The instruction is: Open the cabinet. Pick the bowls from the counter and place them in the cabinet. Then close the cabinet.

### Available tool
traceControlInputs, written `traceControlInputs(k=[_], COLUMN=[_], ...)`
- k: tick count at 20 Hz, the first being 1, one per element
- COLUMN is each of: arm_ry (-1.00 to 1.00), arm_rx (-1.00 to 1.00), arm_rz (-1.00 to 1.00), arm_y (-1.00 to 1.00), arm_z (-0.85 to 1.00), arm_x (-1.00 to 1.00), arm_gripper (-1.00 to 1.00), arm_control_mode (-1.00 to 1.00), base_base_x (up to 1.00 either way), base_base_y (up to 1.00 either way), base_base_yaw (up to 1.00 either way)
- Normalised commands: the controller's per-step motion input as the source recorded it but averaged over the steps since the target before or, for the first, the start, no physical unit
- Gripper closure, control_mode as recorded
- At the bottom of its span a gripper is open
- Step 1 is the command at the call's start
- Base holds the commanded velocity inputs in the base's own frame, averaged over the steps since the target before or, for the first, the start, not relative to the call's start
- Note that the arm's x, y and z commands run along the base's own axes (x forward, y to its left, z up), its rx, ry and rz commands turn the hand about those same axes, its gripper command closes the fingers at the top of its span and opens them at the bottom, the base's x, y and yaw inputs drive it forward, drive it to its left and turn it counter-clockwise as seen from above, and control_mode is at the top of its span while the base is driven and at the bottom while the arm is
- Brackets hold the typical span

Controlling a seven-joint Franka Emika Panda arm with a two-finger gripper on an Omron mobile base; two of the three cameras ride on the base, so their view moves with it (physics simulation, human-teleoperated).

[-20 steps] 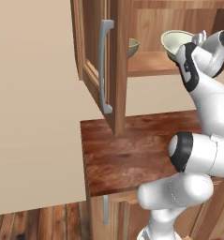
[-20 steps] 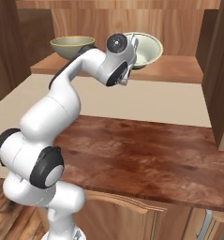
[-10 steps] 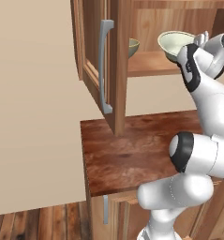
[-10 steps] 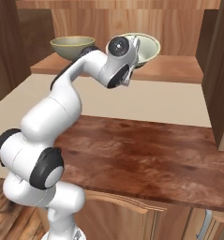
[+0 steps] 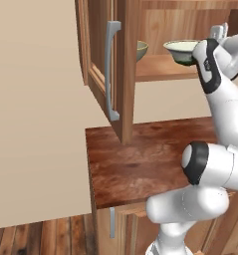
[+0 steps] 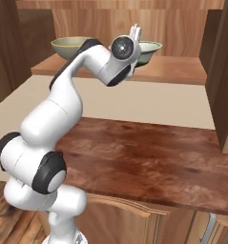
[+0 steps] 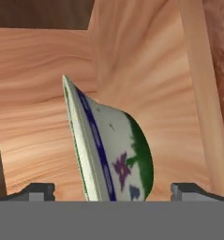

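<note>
Sitting on the cabinet [image 5: 125, 69] shelf now: pale bowl [image 7: 114, 154], gripper [image 7: 111, 190] jaws gaping wide around it. Looking light, stiff, glazed-slippery, chippable; pinching the rim probably safest.

Both bowls stand on the shelf [image 6: 172, 71] inside the cabinet [image 5: 123, 60], the first bowl [image 6: 70, 45] to the left, the second bowl [image 6: 146, 50] to the right. The bench [image 6: 149, 157] lies below.
</note>
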Motion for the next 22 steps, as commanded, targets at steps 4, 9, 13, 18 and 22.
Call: traceControlInputs(k=[4, 9, 13, 18, 22], arm_ry=[-0.14, -0.05, -0.04, 0.00, 0.01], arm_rx=[-0.01, -0.04, -0.04, -0.04, -0.07], arm_rz=[0.07, 0.08, 0.08, 0.08, 0.18], arm_y=[0.00, 0.00, 0.00, 0.08, 0.35], arm_z=[0.23, 0.09, 0.17, 0.07, 0.00], arm_x=[-0.79, -1.00, -1.00, -0.93, -0.53], arm_gripper=[-1.00, -1.00, -1.00, -1.00, -1.00], arm_control_mode=[-1.00, -1.00, -1.00, -1.00, -1.00], base_base_x=[0.00, 0.00, 0.00, 0.00, 0.00], base_base_y=[0.00, 0.00, 0.00, 0.00, 0.00], base_base_yaw=[0.00, 0.00, 0.00, 0.00, 0.00])
